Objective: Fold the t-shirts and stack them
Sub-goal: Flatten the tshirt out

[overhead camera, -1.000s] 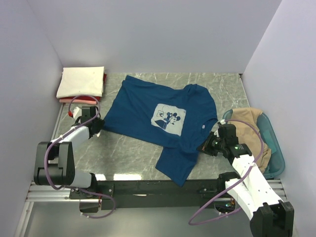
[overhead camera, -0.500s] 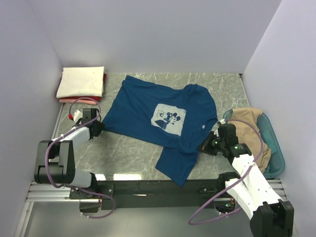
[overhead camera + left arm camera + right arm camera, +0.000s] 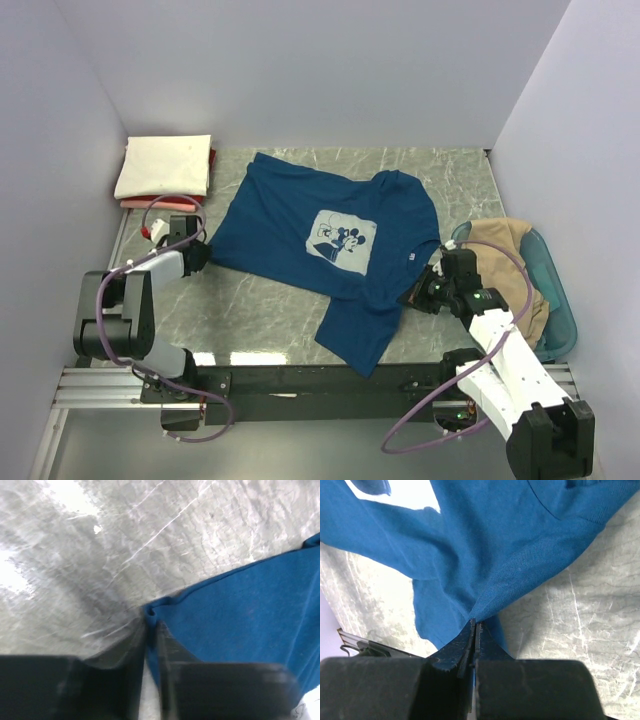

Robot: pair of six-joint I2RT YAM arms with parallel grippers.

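— Where is the dark blue cloth t-shirt with the pale square print (image 3: 320, 245)?
— Spread on the grey marbled table (image 3: 260, 310); the left gripper (image 3: 151, 625) pinches its left corner; the right gripper (image 3: 474, 625) is clamped on its right edge.

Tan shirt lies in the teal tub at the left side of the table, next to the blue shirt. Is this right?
Not quite: the side is wrong. The tan shirt lies in the tub at the right side of the table, next to the blue shirt. The top view shows it.
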